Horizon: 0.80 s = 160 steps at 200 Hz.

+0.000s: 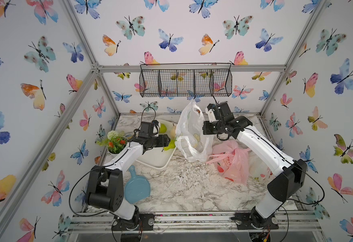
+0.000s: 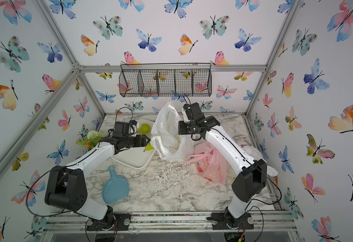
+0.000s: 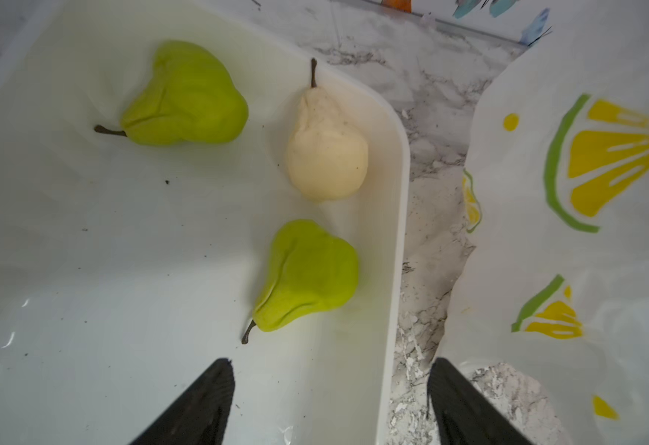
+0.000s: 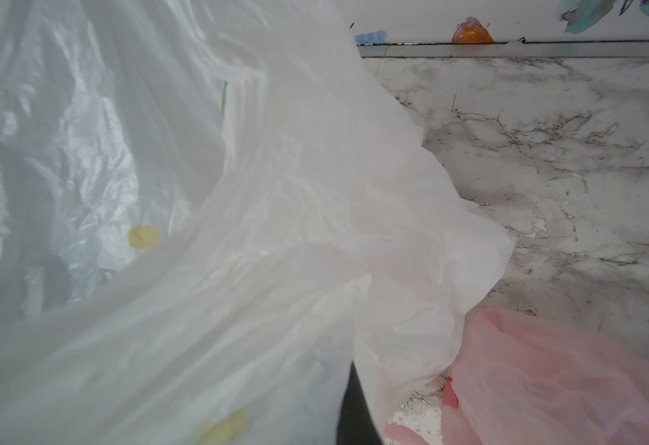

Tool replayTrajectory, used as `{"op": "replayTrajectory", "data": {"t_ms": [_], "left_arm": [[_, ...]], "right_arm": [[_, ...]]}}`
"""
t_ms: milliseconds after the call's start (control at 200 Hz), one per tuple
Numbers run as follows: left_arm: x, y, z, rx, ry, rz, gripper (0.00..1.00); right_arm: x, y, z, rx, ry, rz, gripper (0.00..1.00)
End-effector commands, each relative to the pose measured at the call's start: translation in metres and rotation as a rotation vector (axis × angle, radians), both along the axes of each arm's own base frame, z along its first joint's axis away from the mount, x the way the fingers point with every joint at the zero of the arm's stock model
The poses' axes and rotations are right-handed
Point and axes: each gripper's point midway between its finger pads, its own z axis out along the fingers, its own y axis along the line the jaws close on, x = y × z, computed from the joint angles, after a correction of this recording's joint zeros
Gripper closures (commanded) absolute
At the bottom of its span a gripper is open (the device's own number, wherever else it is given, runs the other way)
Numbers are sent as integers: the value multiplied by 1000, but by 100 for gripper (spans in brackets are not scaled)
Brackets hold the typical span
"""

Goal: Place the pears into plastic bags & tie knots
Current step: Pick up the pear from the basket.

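At about ten o'clock on the surface (image 1: 181, 188) sat the white tray (image 3: 84, 269), with three pears loose in it. A green pear (image 3: 188, 96) lay towards its far side, a cream pear (image 3: 326, 154) against the rim, and a second green pear (image 3: 307, 273) just beside that same rim. My left end effector (image 3: 330, 368) hung over the tray's edge, jaws spread wide with nothing between them, and the second green pear lay just ahead of it. I judged the step in hand to be picking up that pear. To do it well I would have closed across its fat belly, not the tapering neck or the stem, and watched that the outer finger did not catch the rim.

At twelve o'clock the lemon bag (image 1: 190, 134) stood raised, its upper edge pinched in my right end effector (image 1: 206, 119), whose jaws were shut on the thin plastic. The mouth looked slack and partly folded. I judged that the right arm had to hold that edge high and taut for a clean drop. Whether any pear was already inside I could not tell.

At three o'clock the pink bag (image 1: 232, 161) lay slumped just beside the lemon bag's foot. The bunny bag (image 1: 259, 171) sat to the right of it, partly hidden by the right arm.
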Motion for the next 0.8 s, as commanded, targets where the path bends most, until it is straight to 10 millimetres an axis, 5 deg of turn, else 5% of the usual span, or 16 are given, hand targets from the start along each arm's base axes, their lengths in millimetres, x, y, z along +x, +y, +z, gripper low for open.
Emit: {"op": "replayTrajectory", "data": {"t_ms": [0,315,445,626,701,796], "left_arm": [[22,-6,-11,116,-30,-26,16],[23,-30,-74,221,77,-123,18],[30,-20,-90,285,107,-96,25],[42,-17,-52,227,7,-78,44],[38,-20,-19,173,-47,-91,57],[23,-19,31,115,-118,-85,59]], "right_arm": [[4,5,7,31,-18,8,97],[6,3,-2,29,-8,1,97],[7,5,-6,33,1,3,97],[7,5,-9,31,3,1,98],[7,5,-9,30,4,2,98],[6,4,-10,31,4,3,98]]}}
